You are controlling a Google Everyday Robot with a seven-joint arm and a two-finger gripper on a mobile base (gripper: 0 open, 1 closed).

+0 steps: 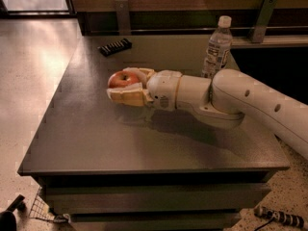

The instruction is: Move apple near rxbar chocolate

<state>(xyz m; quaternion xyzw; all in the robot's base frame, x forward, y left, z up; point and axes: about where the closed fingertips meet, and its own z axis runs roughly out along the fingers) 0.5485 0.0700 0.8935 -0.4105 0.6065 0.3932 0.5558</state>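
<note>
The red apple [121,79] is held between the two tan fingers of my gripper [120,84], which is shut on it and carries it above the middle of the dark table [96,138]. The white arm reaches in from the right. The rxbar chocolate [115,46], a flat black bar with a row of light marks, lies at the table's far left, a little beyond and left of the apple.
A clear plastic water bottle [217,48] stands upright at the far right of the table, just behind my arm. A dark wall ledge runs behind the table. The floor lies to the left, with a cable and small items near the table's base.
</note>
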